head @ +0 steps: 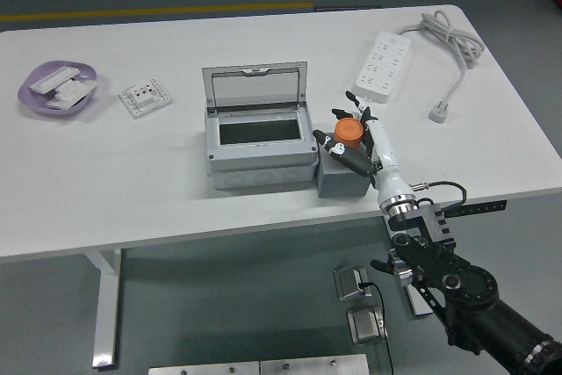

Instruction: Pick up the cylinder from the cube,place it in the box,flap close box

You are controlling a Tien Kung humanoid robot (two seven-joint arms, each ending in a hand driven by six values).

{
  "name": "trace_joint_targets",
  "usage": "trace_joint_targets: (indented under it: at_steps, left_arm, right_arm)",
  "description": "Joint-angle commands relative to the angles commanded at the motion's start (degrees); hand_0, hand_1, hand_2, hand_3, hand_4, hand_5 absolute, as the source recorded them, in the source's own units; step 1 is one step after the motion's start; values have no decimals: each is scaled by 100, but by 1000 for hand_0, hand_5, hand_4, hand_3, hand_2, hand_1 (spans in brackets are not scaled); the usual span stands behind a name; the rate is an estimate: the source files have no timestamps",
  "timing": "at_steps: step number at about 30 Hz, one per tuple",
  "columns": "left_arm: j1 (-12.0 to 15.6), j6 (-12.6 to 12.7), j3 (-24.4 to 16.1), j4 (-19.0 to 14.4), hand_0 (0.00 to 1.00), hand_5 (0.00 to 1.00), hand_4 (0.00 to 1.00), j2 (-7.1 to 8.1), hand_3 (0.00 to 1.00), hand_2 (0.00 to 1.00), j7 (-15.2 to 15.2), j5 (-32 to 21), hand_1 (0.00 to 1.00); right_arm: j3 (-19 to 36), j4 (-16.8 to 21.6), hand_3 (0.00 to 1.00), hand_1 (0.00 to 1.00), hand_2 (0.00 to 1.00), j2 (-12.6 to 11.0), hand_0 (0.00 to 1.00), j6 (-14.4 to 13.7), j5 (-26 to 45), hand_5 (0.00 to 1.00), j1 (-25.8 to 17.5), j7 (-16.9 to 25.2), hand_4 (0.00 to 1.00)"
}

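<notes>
White table (132, 191) filled most of the frame over a grey floor, the open grey box (260, 140) at its centre with the clear lid (255, 87) standing up at the far side; the orange cylinder (349, 133) stood upright on the grey cube (342, 177), which sat touching the box's right wall; the robot's right hand (356, 140), reaching in from the lower right, had its dark fingers (351, 161) about the cylinder from the near and far sides, though whether they had closed on it, and whether the cylinder had left the cube's top, could not be told; the left hand was out of view. The box's opening lay just left of the cylinder and at much the same height, so the carry looked to be a short one leftward over the right wall, cylinder kept upright; the lid's hinge ran along the far edge, meaning it would have to swing down toward the near side. Farther left lay a white socket plate (145, 97) and a purple dish (58, 89); a power strip (385, 64) lay at far right.
</notes>
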Motion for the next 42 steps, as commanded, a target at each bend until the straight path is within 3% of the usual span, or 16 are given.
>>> trace_joint_targets:
  at_steps: [11,12,17,18,23,24,29,30,35,36,41,42]
  left_arm:
    - [-31,-23,3,0,710,714,752,-3,810,726,-63,-13,731]
    - [-34,-23,2,0,709,714,751,-3,808,725,-65,-13,731]
    - [-53,-24,-6,0,709,714,751,-7,808,725,-84,-4,731]
    - [-57,-25,-8,0,709,713,746,-8,803,723,-88,-3,730]
    - [-73,-31,-9,0,709,713,746,-17,803,723,-104,4,730]
    - [-75,-32,-10,0,708,712,744,-18,800,722,-106,5,728]
    - [-85,-38,-7,0,708,712,744,-22,800,722,-127,-2,728]
    - [-86,-39,-5,0,707,711,742,-23,798,723,-131,-4,726]
    - [-81,-41,-2,0,707,711,742,-28,798,723,-137,-9,726]
    - [-79,-41,-4,0,707,712,741,-26,798,722,-138,-8,726]
    - [-69,-35,-23,0,707,712,741,-13,798,722,-149,5,726]
    - [-66,-32,-27,0,706,714,742,-10,797,722,-151,7,726]
  right_arm:
    - [-28,-134,879,751,740,37,696,-132,131,319,42,6,925]
    - [-42,-142,865,717,720,44,658,-153,122,114,53,-3,735]
    - [-140,-156,865,717,720,74,658,-290,36,114,101,-78,735]
    - [-158,-156,849,621,667,78,514,-320,16,2,107,-97,593]
    - [-240,-158,849,621,667,106,514,-438,-48,2,142,-192,593]
    - [-250,-157,814,473,605,112,350,-449,-53,2,150,-206,420]
    - [-277,-134,814,473,605,137,350,-517,-61,2,184,-276,420]
    - [-275,-128,741,406,570,139,276,-521,-56,2,190,-284,262]
    - [-286,-112,741,406,570,153,276,-531,-14,2,235,-286,262]
    - [-293,-111,583,333,474,158,237,-535,-6,2,249,-279,2]
    - [-326,-121,583,333,474,181,237,-577,-1,2,352,-235,2]
    - [-332,-121,425,312,438,182,219,-589,-17,2,381,-236,2]
